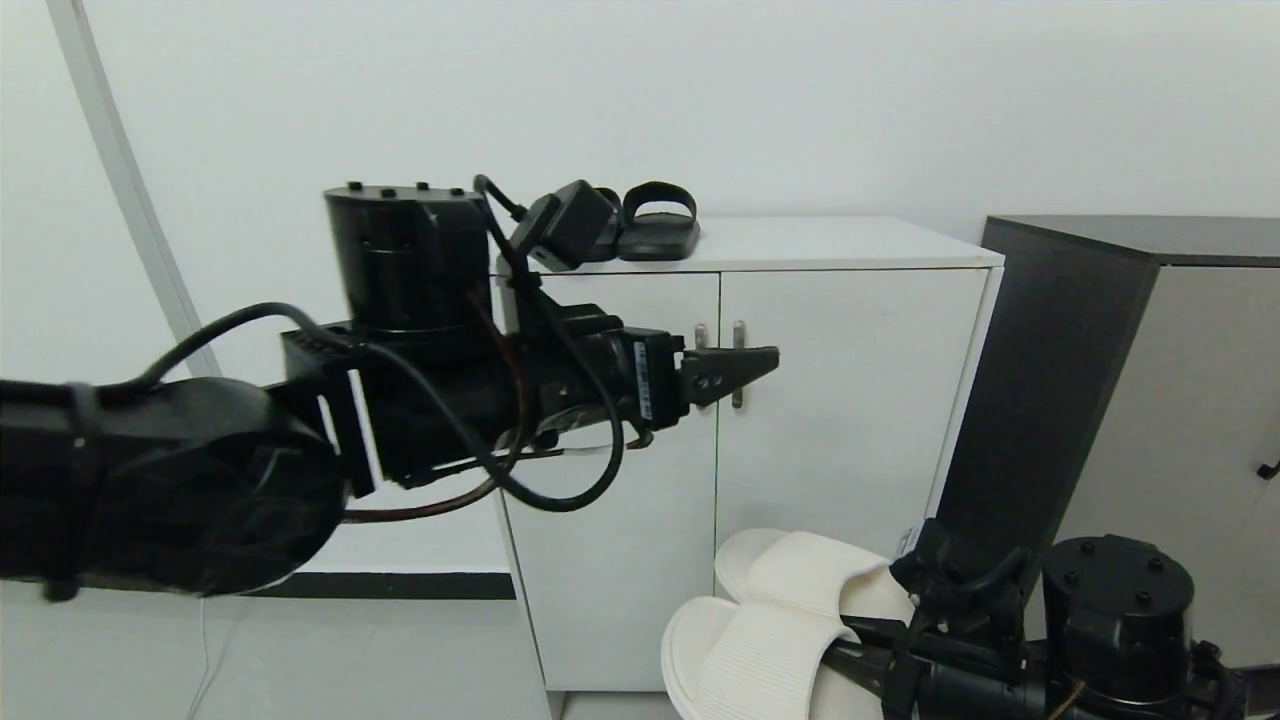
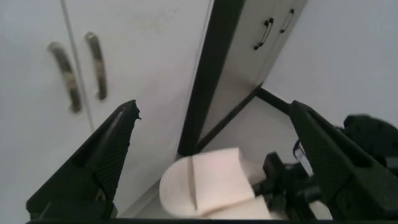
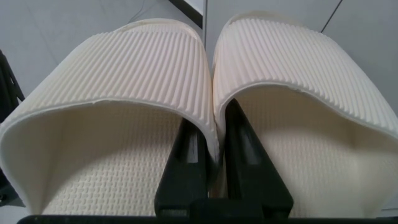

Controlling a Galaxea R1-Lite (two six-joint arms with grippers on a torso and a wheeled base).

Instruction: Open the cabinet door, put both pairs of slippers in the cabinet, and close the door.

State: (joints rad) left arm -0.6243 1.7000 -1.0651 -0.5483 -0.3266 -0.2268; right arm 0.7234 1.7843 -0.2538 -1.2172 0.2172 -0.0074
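Observation:
The white cabinet point(image 1: 850, 400) has both doors closed, with two metal handles point(image 1: 738, 362) at the centre seam. A pair of black slippers point(image 1: 655, 220) rests on its top. My left gripper point(image 1: 735, 372) hangs level with the handles and just in front of them. In the left wrist view it point(image 2: 214, 107) is open wide, and the handles point(image 2: 96, 65) lie beyond its fingers. My right gripper point(image 3: 216, 143) is low in front of the cabinet's right door, shut on the inner edges of the pair of white slippers point(image 1: 780, 620) point(image 3: 124, 93), held side by side.
A dark grey cabinet point(image 1: 1050, 400) with lighter doors stands right against the white one's right side. A plain white wall is behind, and a black baseboard stripe point(image 1: 400, 585) runs along the floor at the left.

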